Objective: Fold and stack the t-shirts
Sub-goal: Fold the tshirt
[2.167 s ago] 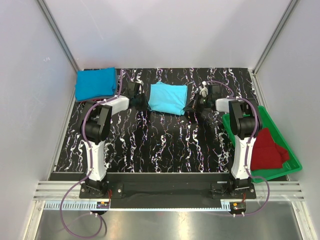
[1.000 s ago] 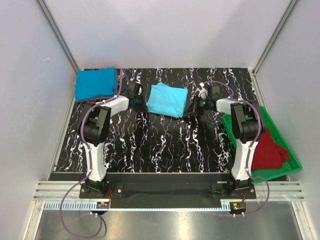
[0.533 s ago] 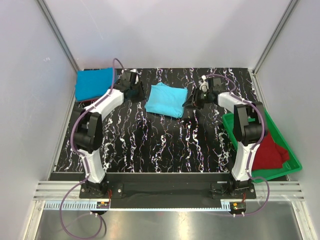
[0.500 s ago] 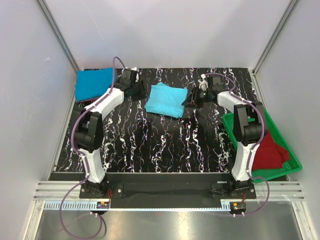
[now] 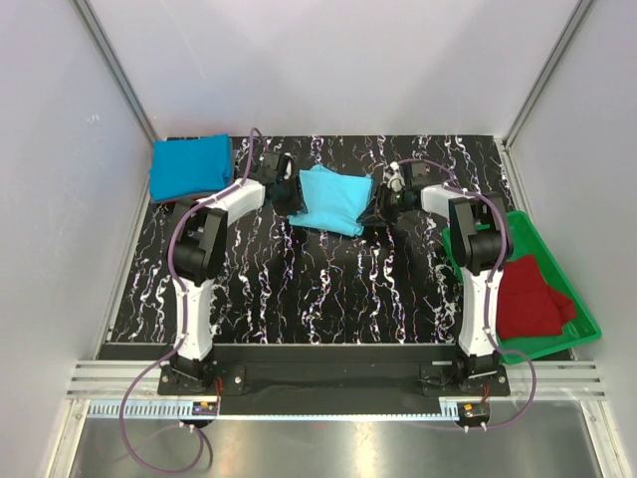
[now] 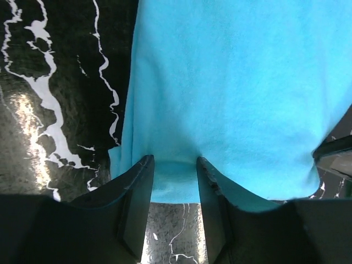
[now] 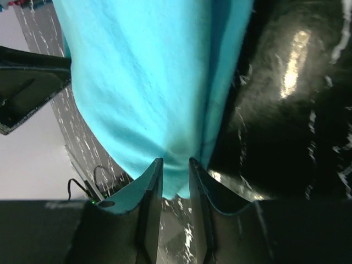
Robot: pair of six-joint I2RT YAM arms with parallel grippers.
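A light turquoise t-shirt [image 5: 330, 197], folded into a rectangle, lies flat at the middle back of the table. My left gripper [image 5: 291, 196] is at its left edge and my right gripper [image 5: 382, 204] at its right edge. In the left wrist view the left gripper [image 6: 175, 159] stands open with the turquoise t-shirt's [image 6: 231, 82] hem between the fingers. The right gripper [image 7: 175, 160] is also open, more narrowly, straddling the edge of the turquoise t-shirt [image 7: 143, 82]. A deeper blue t-shirt [image 5: 189, 166] lies folded at the back left. A dark red t-shirt [image 5: 532, 299] sits in the tray.
The green plastic tray [image 5: 587, 324] stands at the right, beside the right arm. White walls close the table in at the back and on both sides. The table top [image 5: 318, 289] is black with white marbling.
Half a second ago both grippers were already close to the turquoise t-shirt. Now they have come in and straddle its left and right edges. The shirt lies almost where it did.
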